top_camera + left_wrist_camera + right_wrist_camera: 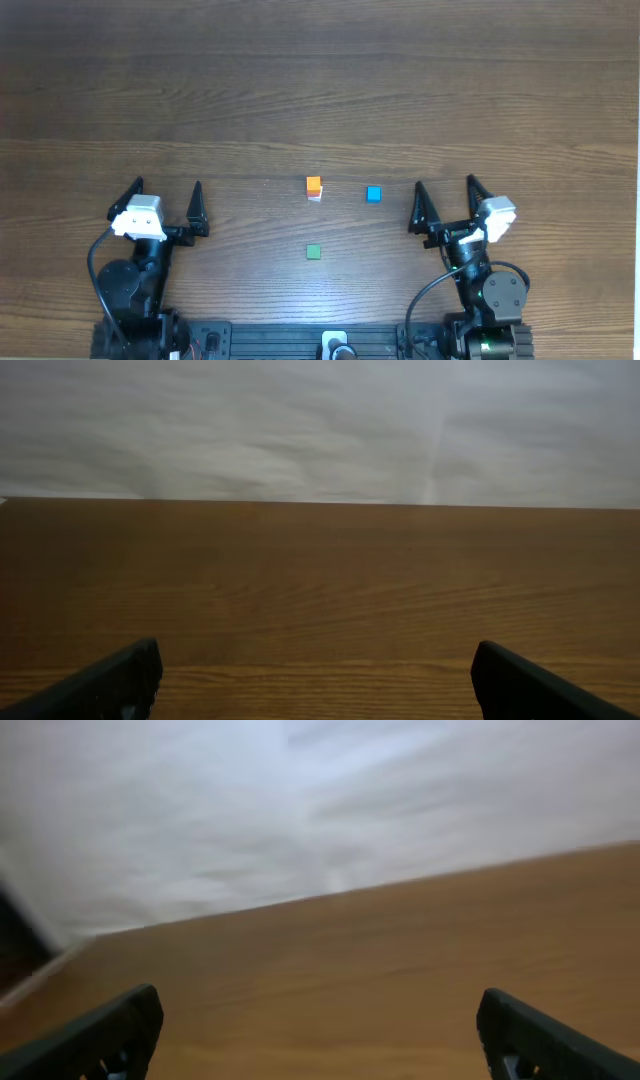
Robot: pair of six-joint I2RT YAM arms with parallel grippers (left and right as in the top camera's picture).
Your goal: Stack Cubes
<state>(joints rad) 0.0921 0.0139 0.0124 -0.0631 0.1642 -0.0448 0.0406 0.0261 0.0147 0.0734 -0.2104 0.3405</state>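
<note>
An orange cube [314,184] sits on top of a pale cube [315,196] near the table's middle. To its right lies a blue cube [373,194], apart from the stack. A green cube [313,252] rests closer to the arm bases, below the stack. My left gripper [166,193] stands open at the left, well away from the cubes, with nothing between its fingers [110,680]. At the right, my right gripper [444,194] is also open and empty, a short way right of the blue cube; its fingers [540,1035] frame bare wood.
The wooden table [320,90] stretches wide beyond the cubes. A pale wall [320,420] rises behind the table's far edge. The arm bases and a black rail [320,340] run along the near edge.
</note>
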